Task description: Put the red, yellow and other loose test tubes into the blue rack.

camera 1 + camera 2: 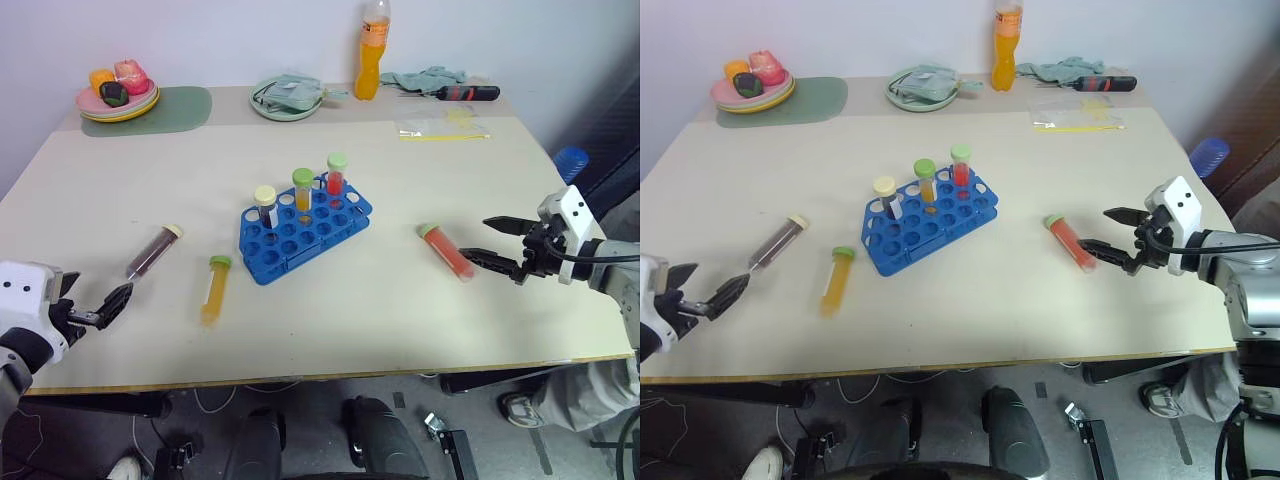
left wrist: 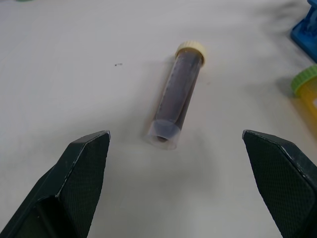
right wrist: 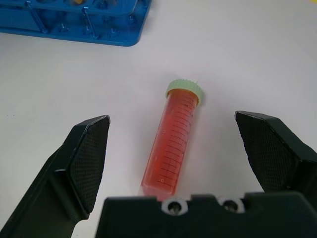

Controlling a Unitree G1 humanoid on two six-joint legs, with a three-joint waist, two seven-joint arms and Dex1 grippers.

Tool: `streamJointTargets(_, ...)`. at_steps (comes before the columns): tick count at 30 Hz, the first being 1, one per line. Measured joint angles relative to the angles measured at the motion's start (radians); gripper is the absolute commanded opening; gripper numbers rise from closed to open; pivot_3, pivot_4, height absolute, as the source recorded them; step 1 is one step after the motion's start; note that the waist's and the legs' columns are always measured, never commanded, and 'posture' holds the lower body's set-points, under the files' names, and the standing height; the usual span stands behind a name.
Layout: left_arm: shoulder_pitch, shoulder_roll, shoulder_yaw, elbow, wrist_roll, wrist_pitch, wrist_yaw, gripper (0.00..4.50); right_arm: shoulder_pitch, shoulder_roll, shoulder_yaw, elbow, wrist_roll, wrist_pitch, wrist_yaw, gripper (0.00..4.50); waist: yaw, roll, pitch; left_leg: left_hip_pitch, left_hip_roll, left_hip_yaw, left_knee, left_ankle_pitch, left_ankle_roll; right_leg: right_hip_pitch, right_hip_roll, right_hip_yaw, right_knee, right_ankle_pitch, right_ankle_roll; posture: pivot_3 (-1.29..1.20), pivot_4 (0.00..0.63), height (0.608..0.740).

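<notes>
Left pincer [image 2: 176, 186] spread wide. Dark purple-brown tube [image 2: 177, 97] lies flat on bench [image 2: 74, 64], just ahead between fingers [image 2: 74, 178], cream cap pointing away.

Head pair high over table [image 1: 330, 330]; wrist views close, low.

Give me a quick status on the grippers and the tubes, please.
Both grippers open: right gripper short of red tube, left gripper short of dark tube. Yellow tube loose beside rack. Nothing in the way.

bright blue rack [image 1: 300, 235], red tube [image 3: 173, 146] green-capped, purple-brown tube [image 2: 176, 94] cream-capped
</notes>
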Motion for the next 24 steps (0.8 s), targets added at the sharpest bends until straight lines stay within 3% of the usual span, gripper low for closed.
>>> streamJointTargets(16, -0.028, -0.019, -0.011, 0.004, -0.001, -0.013, -0.005, 4.41, 0.002, 0.031, 0.023, -0.058, -0.019, 0.013, -0.047, 4.50, 0.000, 0.000, 0.000, 0.000, 0.000, 0.000, 0.000, 0.000, 0.000, 0.000, 0.000, 0.000, 0.000, 0.000, 0.000, 0.00, 0.150, 0.740)
streamJointTargets(24, -0.152, -0.040, -0.179, 0.041, 0.002, -0.025, -0.024, 4.41, 0.097, -0.020, -0.004, -0.212, 0.004, 0.139, -0.056, 4.50, 0.005, 0.000, 0.000, 0.000, 0.000, 0.000, 0.001, 0.000, 0.000, 0.000, 0.000, 0.000, 0.001, 0.000, 0.000, 0.00, 0.150, 0.740)
